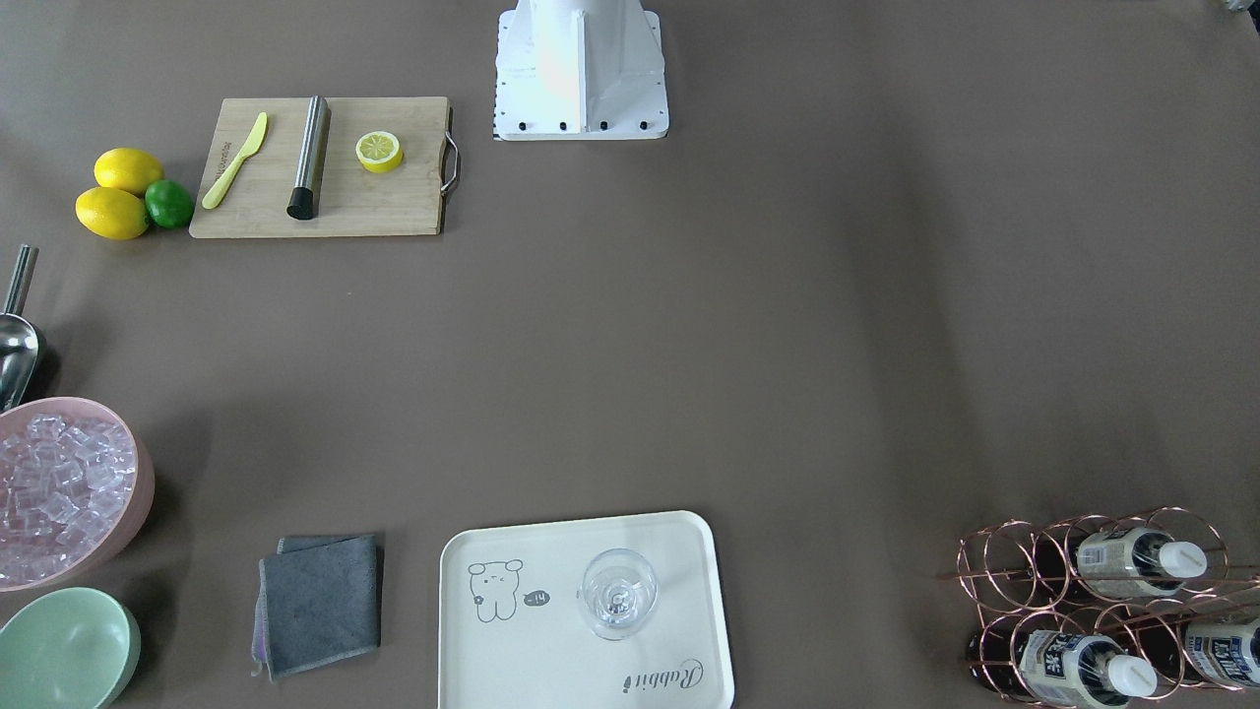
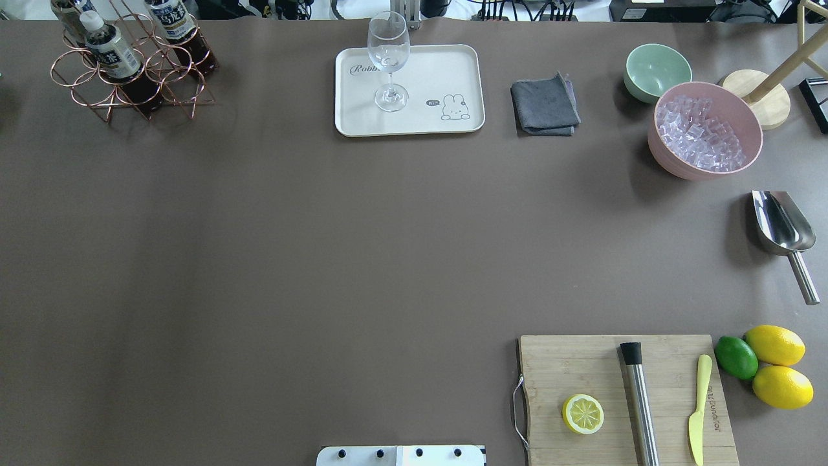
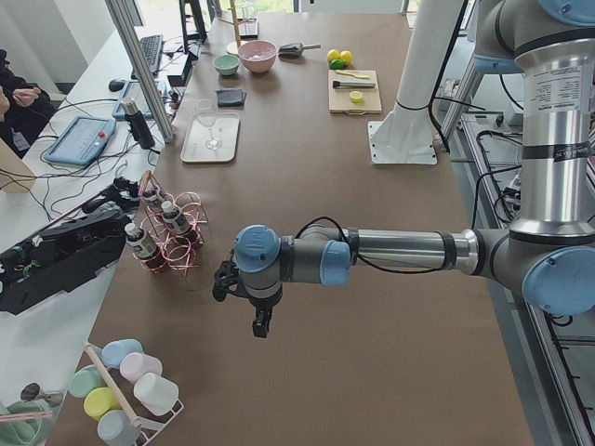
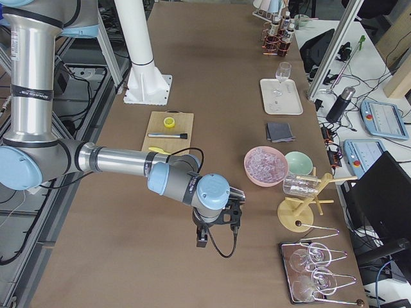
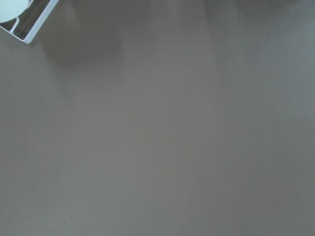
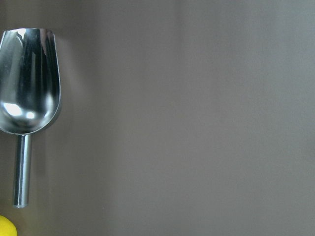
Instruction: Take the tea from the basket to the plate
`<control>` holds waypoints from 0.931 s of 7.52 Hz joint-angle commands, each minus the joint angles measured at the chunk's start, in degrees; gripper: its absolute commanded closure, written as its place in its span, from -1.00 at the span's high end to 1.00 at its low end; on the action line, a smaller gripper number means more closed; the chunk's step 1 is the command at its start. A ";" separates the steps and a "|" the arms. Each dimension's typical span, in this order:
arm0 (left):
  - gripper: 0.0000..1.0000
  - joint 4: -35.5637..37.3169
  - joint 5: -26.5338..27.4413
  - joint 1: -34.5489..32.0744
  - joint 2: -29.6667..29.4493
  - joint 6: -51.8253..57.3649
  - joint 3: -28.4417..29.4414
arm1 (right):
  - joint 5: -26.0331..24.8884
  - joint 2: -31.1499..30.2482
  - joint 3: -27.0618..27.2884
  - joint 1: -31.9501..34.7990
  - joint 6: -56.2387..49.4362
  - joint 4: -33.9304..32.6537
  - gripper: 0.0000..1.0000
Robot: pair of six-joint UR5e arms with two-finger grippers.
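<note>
- Tea (image 2: 111,53): three bottles standing in basket (image 2: 90,90), far-left table corner.
- Plate (image 2: 453,71): far edge, well apart from basket, bearing glass (image 2: 389,58).
- Left gripper (image 3: 221,279), right gripper (image 4: 235,212): finger spread cannot be told.

The basket (image 1: 994,566) runs off the front view's corner, clipping one tea bottle (image 1: 1226,650). The left tool (image 3: 261,327) and right tool (image 4: 201,239) show only in side views, seemingly too small to judge.

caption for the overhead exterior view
Brown tea bottles in a copper wire basket, left of a cream rectangular tray holding a wine glass
</note>
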 commanded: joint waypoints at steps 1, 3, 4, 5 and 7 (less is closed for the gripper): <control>0.96 0.04 0.05 0.00 -0.04 0.00 0.05 | 0.19 0.01 -0.02 0.16 0.00 0.06 1.00; 0.96 0.04 0.05 0.08 0.05 0.00 -0.13 | 0.19 0.01 -0.02 0.16 -0.09 -0.03 1.00; 0.96 0.04 -0.04 0.00 0.14 0.00 -0.30 | 0.19 0.01 -0.28 0.24 -0.09 -0.03 1.00; 0.96 0.04 -0.04 0.00 0.05 0.00 -0.31 | 0.19 0.01 -0.11 0.24 -0.09 -0.03 1.00; 0.96 -0.22 -0.21 0.17 -1.00 0.26 -0.92 | 0.36 -0.08 0.07 0.24 -0.09 -0.03 1.00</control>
